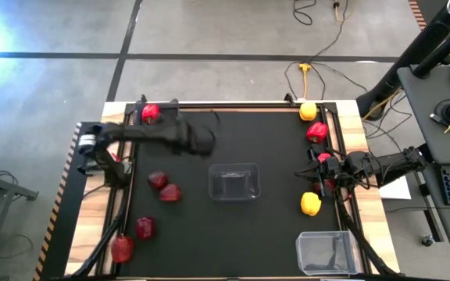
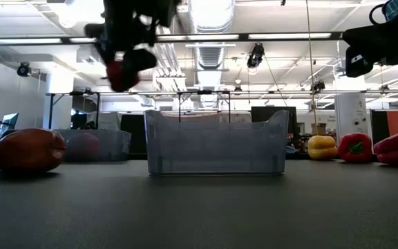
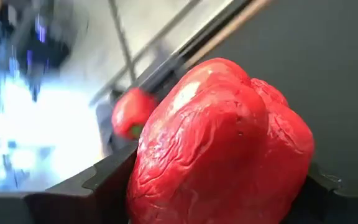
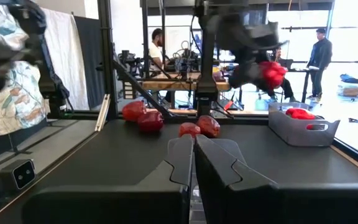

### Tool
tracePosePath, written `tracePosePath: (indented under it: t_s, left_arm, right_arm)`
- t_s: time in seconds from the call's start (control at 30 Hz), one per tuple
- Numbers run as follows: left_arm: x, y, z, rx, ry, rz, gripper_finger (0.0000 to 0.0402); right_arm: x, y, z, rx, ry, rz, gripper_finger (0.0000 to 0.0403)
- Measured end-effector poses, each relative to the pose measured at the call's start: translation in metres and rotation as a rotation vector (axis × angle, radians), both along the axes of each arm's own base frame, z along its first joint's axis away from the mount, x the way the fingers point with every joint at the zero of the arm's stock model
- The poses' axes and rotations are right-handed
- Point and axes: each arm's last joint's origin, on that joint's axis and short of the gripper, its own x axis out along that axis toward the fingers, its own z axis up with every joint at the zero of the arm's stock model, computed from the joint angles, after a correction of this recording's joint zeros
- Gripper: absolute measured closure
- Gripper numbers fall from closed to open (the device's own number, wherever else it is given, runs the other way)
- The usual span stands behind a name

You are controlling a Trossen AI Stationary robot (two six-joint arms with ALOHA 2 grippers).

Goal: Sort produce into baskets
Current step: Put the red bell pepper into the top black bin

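My left gripper (image 1: 203, 142) is shut on a bright red bell pepper (image 3: 219, 146), high above the table and to the far left of the middle clear basket (image 1: 234, 182). The pepper also shows in the low view (image 2: 123, 69) and in the right wrist view (image 4: 270, 73). In the high view the gripper hides it. My right gripper (image 4: 194, 152) is shut and empty, low at the table's right side (image 1: 314, 172). A second clear basket (image 1: 326, 252) stands at the near right. A dark grey basket (image 4: 303, 129) with a red pepper in it stands at the far left. My left gripper pinches the red pepper by two opposite sides of its body (image 3: 148, 162) between its two fingers (image 3: 98, 186), coming from above. The pepper hangs below the gripper, lifted well clear of the table.
Dark red apples (image 1: 157, 180) (image 1: 170, 193) (image 1: 144, 227) lie at the near left. Yellow peppers (image 1: 310, 204) (image 1: 308, 112) and red peppers (image 1: 316, 131) (image 1: 325, 160) lie along the right side by my right gripper. People stand in the room beyond the table.
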Motion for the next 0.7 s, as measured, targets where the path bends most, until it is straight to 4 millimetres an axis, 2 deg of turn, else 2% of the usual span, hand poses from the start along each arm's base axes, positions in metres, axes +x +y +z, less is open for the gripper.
tracePosePath:
  t_s: [0.13, 0.27, 0.43, 0.6, 0.7]
  left_arm:
    - [-0.038, 0.051, -0.008, -0.024, -0.078, 0.229, 0.0125]
    - [-0.064, 0.092, -0.028, -0.092, -0.165, 0.332, 0.0125]
    - [-0.085, 0.137, -0.052, -0.140, -0.257, 0.388, 0.0125]
    - [-0.104, 0.179, -0.053, -0.140, -0.326, 0.424, 0.0125]
    - [-0.110, 0.191, -0.057, -0.194, -0.295, 0.396, 0.0125]
  right_arm:
    - [0.000, 0.000, 0.000, 0.000, 0.000, 0.000, 0.0392]
    - [0.000, 0.000, 0.000, 0.000, 0.000, 0.000, 0.0392]
    - [0.000, 0.000, 0.000, 0.000, 0.000, 0.000, 0.0392]
    - [0.000, 0.000, 0.000, 0.000, 0.000, 0.000, 0.0392]
    - [0.000, 0.000, 0.000, 0.000, 0.000, 0.000, 0.0392]
